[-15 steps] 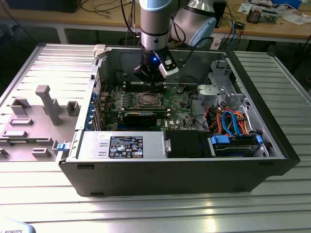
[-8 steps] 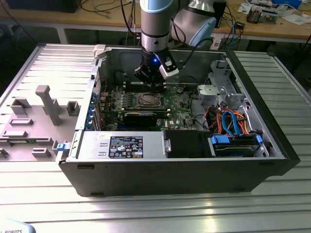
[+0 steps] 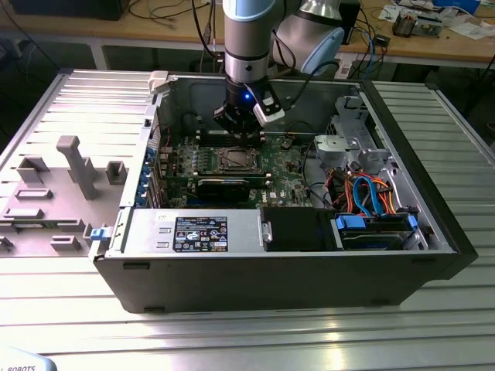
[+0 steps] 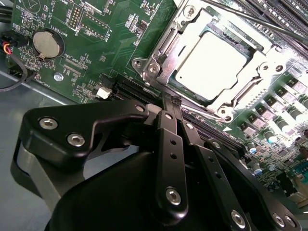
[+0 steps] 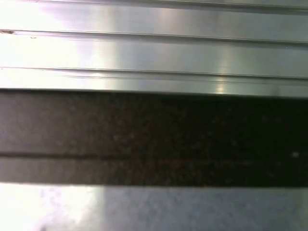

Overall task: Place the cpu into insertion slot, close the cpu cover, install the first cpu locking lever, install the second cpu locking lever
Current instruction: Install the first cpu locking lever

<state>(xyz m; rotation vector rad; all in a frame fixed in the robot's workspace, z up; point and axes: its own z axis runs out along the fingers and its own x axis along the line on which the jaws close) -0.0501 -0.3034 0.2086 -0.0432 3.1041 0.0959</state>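
The claw (image 4: 174,102), fingers pressed together, hovered just beside the insertion slot (image 4: 161,45), where the cpu (image 4: 211,65) lay seated under the closed cpu cover (image 4: 190,21).

Ribbed metal table (image 3: 433,278), cluttered wooden bench (image 3: 433,45) behind.

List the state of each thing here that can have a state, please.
Silver-grey square cpu: seated in the insertion slot, its top showing.
Thin silver metal cpu cover: closed down around the cpu.
Black gripper: fingers shut, holding nothing, beside the socket.
Dark grey metal computer case: side open, green motherboard exposed.
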